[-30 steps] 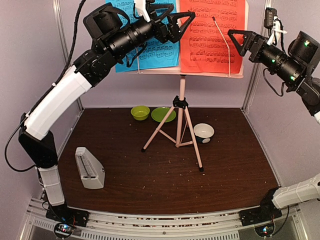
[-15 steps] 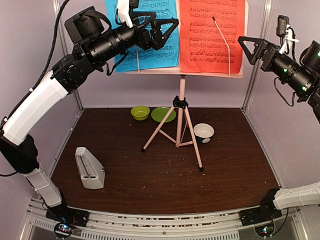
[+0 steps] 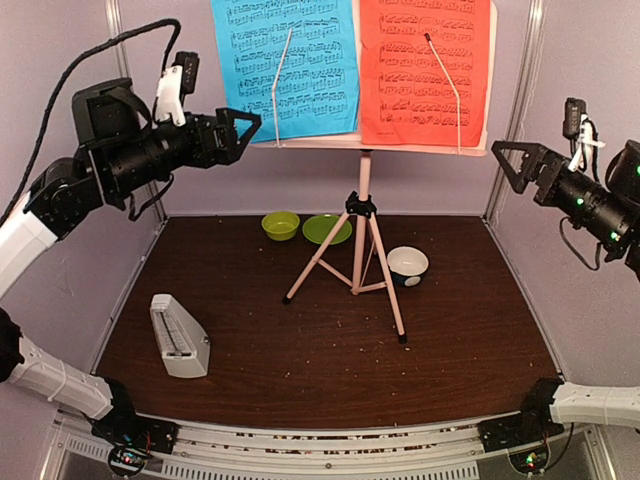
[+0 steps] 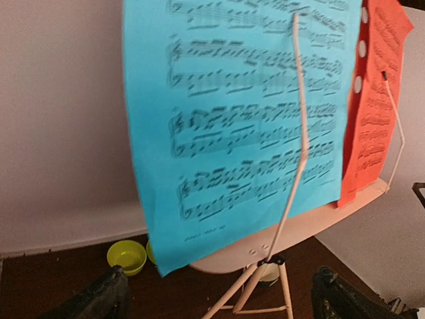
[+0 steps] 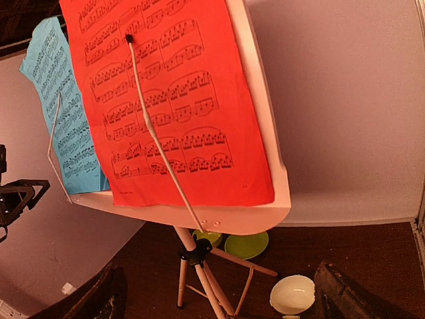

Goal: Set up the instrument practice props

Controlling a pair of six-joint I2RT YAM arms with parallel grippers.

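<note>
Music stand (image 3: 400,146) near the table's (image 3: 300,370) far edge holds blue page (image 3: 285,65) and red page (image 3: 420,70); left gripper (image 3: 242,137) and right gripper (image 3: 505,167) gape, empty.

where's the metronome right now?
Top view: the white metronome stands on the table, near-left area, well left of the music stand and its tripod legs.

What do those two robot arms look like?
Mostly black jointed tubes with white shells on the lower links. The left arm has a looping black cable; the right arm shows small green lights. The left gripper and right gripper have black triangular frame fingers, a white clip above each wrist.
</note>
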